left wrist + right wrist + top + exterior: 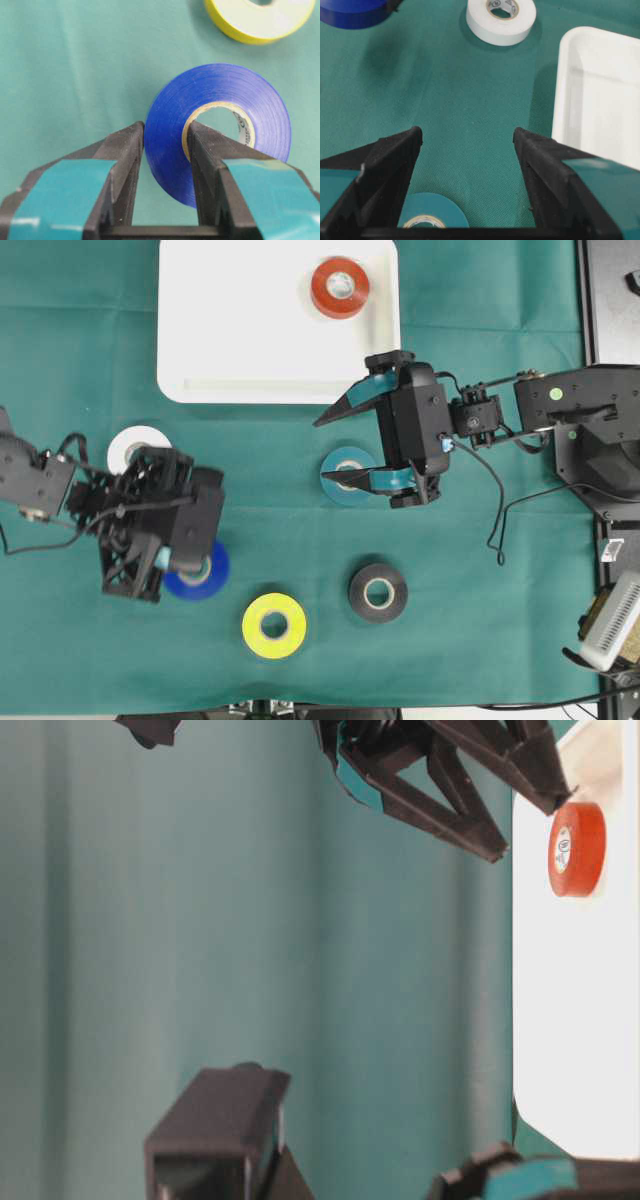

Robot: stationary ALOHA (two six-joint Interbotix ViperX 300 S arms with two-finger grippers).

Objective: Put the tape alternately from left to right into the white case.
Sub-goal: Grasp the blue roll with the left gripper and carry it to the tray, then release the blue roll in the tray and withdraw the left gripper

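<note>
Left gripper [165,150] clamps blue tape [220,125] wall, one finger inside core.

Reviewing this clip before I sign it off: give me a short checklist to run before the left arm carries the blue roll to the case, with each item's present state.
1. Left hand shut on the blue tape, one finger inside the core, one outside: ok.
2. Roll lifted clear of the cloth: ok.
3. White case has free floor; only the red tape lies in it: ok.
4. Right hand open, holding nothing, over the teal tape: ok.
5. Right hand sits near the case's front rim, possibly close to the carrying path: cannot tell.
</note>
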